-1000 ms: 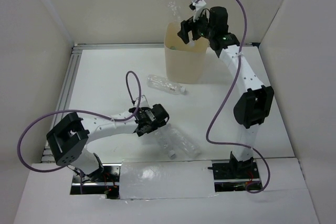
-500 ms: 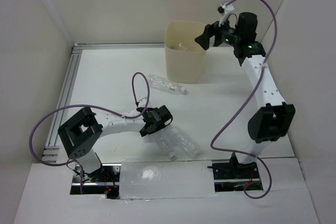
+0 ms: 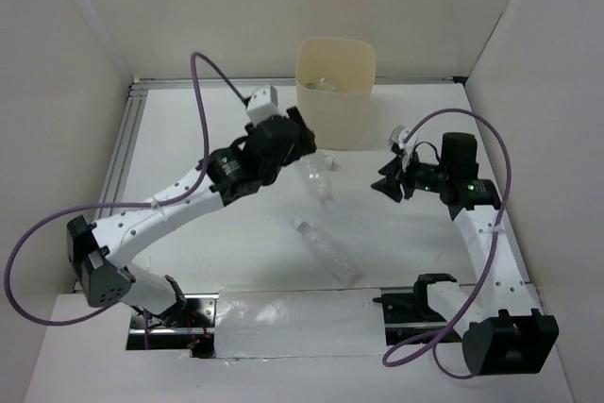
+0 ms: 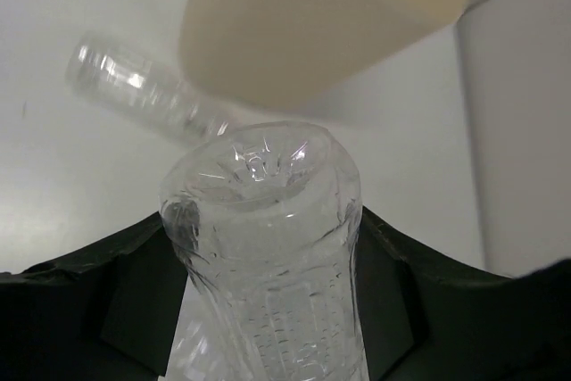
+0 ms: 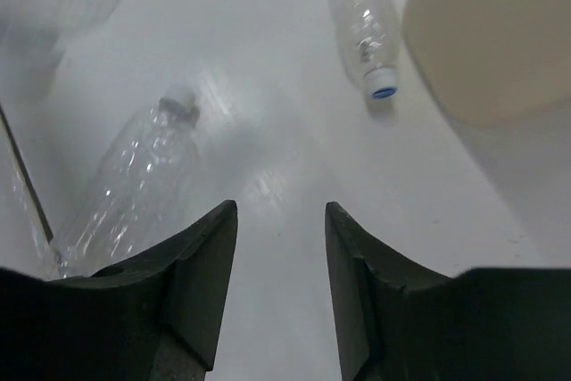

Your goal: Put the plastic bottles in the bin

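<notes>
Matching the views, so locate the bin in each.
Top external: bin at the back centre of the table.
Left wrist: bin across the top, centre to right.
Right wrist: bin in the top right corner.
Shared landmark: the bottle lying beside it.

White arms (image 3: 160, 214), black joints (image 3: 102, 280), black tools (image 5: 281, 220), looping purple cables (image 3: 196, 77)

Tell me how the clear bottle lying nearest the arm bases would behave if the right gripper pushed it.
The near bottle looks see-through and empty, so it is probably very light and quick to skid on the smooth white table. It lies on its round side, so a sideways nudge would likely roll it. Its thin ribbed wall may dent under a firm squeeze.
</notes>
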### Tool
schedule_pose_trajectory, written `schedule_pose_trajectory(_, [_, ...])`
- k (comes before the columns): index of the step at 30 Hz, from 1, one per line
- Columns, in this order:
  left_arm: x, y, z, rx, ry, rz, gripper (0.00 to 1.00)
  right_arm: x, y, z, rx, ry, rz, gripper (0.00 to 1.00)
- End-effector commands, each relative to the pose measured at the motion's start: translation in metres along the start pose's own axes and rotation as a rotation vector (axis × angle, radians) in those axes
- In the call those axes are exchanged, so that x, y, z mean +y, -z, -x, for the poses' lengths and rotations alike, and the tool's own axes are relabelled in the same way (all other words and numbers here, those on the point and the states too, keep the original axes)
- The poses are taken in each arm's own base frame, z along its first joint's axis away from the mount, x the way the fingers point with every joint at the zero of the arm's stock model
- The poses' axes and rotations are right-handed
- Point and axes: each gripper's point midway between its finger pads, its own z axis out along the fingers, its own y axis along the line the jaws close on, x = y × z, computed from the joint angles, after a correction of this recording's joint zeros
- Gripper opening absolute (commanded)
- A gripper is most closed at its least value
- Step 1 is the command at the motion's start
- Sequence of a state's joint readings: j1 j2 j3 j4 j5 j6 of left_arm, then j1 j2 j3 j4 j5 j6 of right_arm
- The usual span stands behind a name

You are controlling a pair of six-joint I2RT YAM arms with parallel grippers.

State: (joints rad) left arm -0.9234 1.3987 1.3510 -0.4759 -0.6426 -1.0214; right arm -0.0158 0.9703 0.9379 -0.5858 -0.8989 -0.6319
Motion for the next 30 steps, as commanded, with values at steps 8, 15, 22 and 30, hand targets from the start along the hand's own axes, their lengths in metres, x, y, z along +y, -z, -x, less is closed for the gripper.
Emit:
schedule_pose_trajectory(8, [-0.113,-0.059,0.215,-0.521,0.049,-0.181,0.31,0.058,-0.01,-0.06,0.189,-0.034,0.199,0.91])
schedule_pose_trajectory(15, [-0.108,-0.132,0.259,-0.75,0.034,-0.035,0.39,0.093,-0.022,-0.044,0.193,-0.031,0.371,0.92])
schedule_pose_trajectory(22, [-0.105,-0.178,0.243,-0.771,-0.081,0.001,0.71,0.11,-0.051,-0.047,0.274,-0.067,0.416,0.93])
schedule_pose_trajectory(30, [-0.103,-0.142,0.257,-0.761,-0.124,-0.05,0.99,0.123,-0.094,-0.07,0.384,-0.081,0.399,1.0])
